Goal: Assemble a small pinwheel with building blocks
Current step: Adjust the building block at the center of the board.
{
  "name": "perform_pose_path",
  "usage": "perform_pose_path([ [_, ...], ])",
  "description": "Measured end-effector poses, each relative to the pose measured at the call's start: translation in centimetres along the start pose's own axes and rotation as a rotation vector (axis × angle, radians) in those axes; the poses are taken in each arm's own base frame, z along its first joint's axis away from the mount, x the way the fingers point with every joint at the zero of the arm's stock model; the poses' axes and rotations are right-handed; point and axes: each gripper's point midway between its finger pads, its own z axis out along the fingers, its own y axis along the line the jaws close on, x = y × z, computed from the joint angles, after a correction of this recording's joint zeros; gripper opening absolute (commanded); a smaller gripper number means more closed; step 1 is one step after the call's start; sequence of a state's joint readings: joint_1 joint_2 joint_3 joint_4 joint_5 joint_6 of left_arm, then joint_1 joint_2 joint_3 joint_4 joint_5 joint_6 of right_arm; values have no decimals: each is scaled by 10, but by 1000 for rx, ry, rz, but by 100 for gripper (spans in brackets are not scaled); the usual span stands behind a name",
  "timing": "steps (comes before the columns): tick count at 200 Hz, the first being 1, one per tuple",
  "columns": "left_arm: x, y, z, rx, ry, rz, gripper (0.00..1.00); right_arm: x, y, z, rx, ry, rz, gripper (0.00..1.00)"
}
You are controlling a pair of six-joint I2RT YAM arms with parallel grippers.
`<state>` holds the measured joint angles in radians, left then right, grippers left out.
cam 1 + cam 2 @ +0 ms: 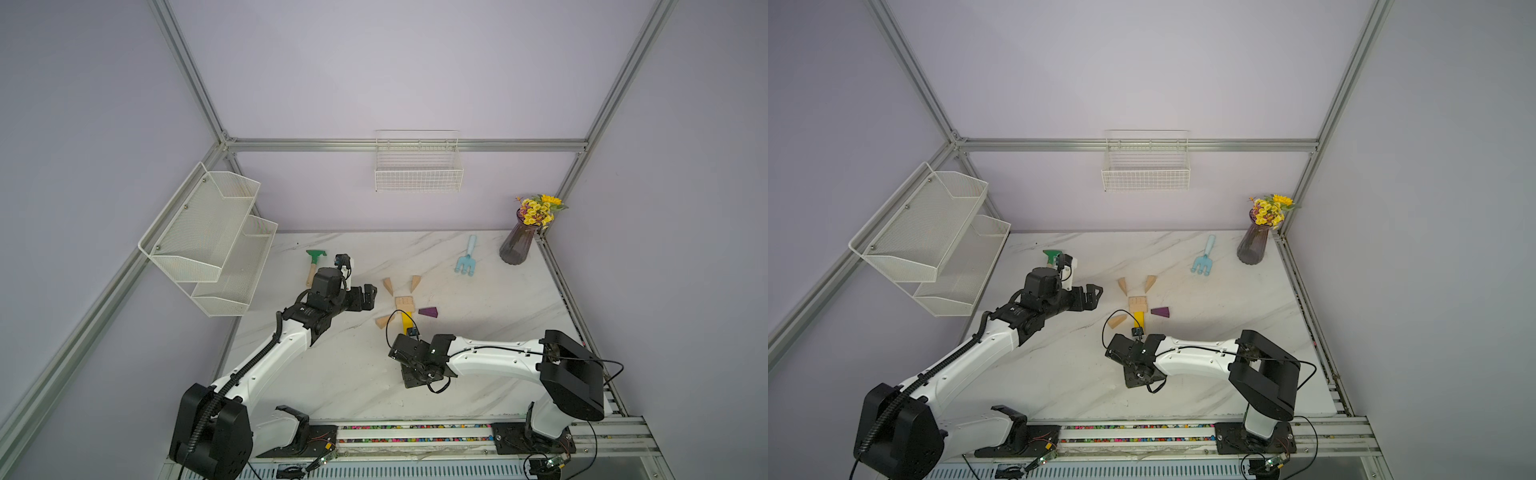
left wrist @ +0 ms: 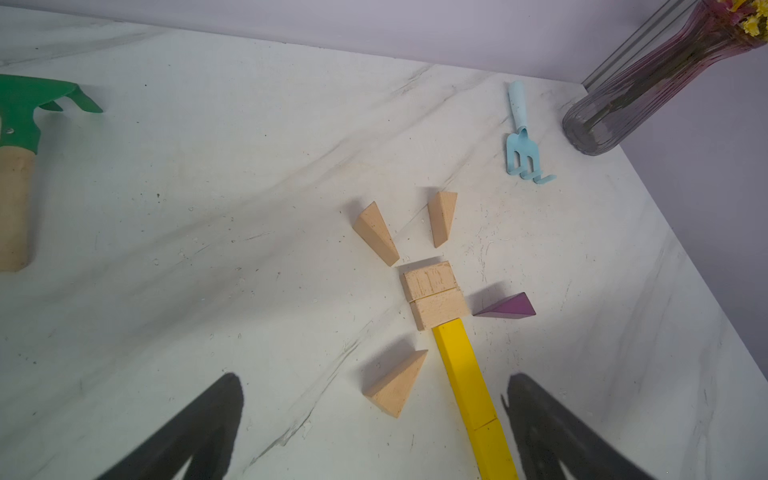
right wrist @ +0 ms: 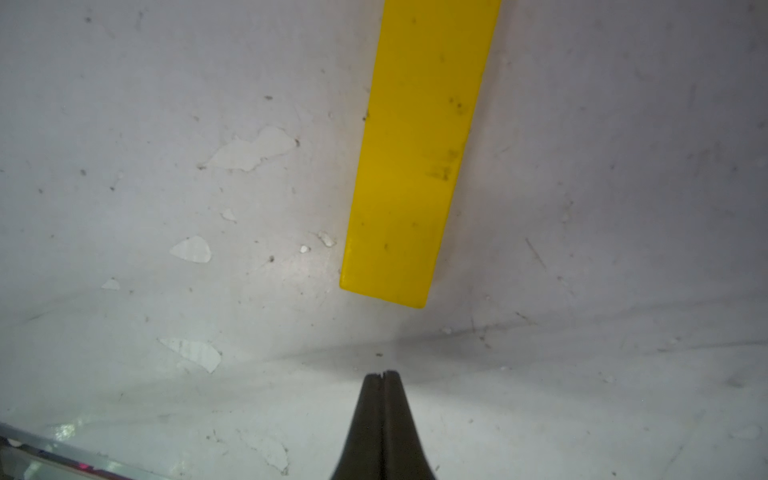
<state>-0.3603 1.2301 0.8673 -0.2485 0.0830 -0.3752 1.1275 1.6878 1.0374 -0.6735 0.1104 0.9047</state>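
Right jaws pressed together, empty, at six o'clock of the yellow stick (image 3: pixel 409 166), not touching. Left jaws gape wide at nine o'clock of the pinwheel (image 1: pixel 404 302).

- Pale lavender walls (image 1: pixel 395 83) close in the back and both sides (the light is soft and even).
- Silver metal frame bars (image 1: pixel 407 145) run up the corners and across the back wall.
- A white wire basket (image 1: pixel 419 178) hangs on the back wall, and a two-tier white mesh shelf (image 1: pixel 208 232) on the left wall.
- The table (image 1: pixel 332 374) has a white, marble-veined, scuffed top.
- A smoky ribbed vase (image 1: pixel 517 245) of yellow flowers (image 1: pixel 538 210) stands in its far right corner.
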Motion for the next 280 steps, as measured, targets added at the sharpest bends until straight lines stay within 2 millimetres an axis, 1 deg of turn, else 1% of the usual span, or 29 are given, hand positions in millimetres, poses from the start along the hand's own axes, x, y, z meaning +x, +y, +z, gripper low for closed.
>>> perform_pose_path([
  [49,0,-1,0,7,2,0,100,-3,-1,3,7,-6,18,0],
  [76,0,-2,0,10,3,-1,100,-5,-5,8,23,-2,27,0],
  [102,1,-2,0,10,4,-1,100,-10,-8,9,29,-6,40,0],
  [172,3,-2,2,13,12,-2,100,-25,-2,5,2,-34,60,0],
  [280,3,-2,2,14,13,-8,100,-27,-2,7,2,-34,68,0],
])
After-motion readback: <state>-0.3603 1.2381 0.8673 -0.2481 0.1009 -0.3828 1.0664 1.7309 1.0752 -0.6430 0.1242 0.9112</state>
